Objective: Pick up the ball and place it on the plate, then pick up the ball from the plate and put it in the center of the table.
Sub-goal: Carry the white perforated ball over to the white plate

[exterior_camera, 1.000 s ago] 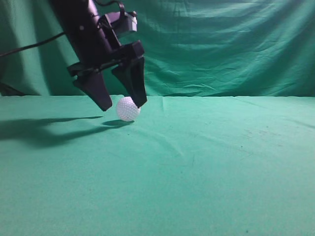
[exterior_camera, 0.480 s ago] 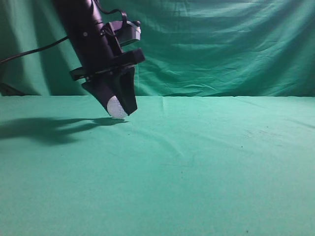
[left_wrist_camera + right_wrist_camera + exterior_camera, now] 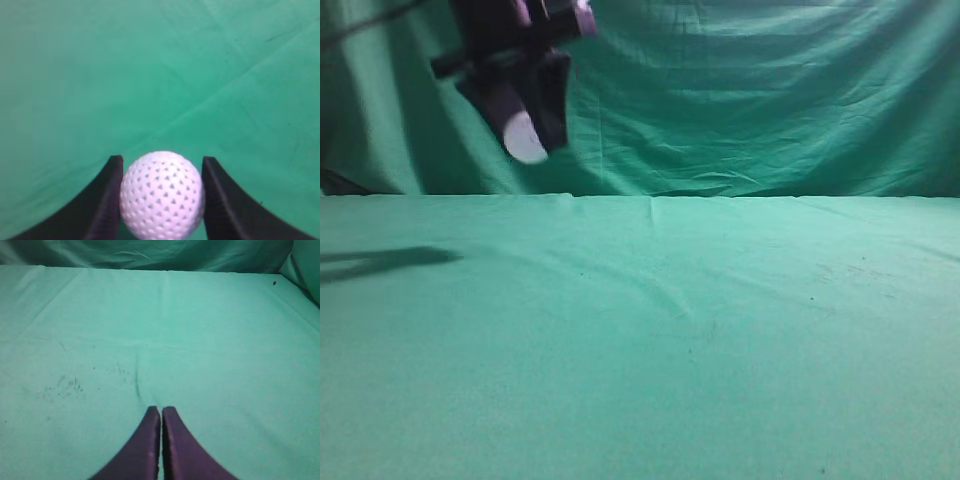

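The white dimpled ball (image 3: 526,139) is held between the black jaws of my left gripper (image 3: 527,138), well above the green table (image 3: 720,320) at the upper left of the exterior view. In the left wrist view the ball (image 3: 162,195) sits squeezed between both fingers of the left gripper (image 3: 162,172), with green cloth far below. My right gripper (image 3: 161,412) is shut and empty, low over the table cloth (image 3: 150,330); it does not show in the exterior view. No plate is in view.
A darker green backdrop curtain (image 3: 770,90) hangs behind the table's far edge. The arm's shadow (image 3: 380,262) lies on the cloth at the left. Faint dark specks (image 3: 60,385) mark the cloth.
My left gripper closed on the ball on the table, then lifted it up and slightly left, well clear of the cloth. Its shadow slid left.
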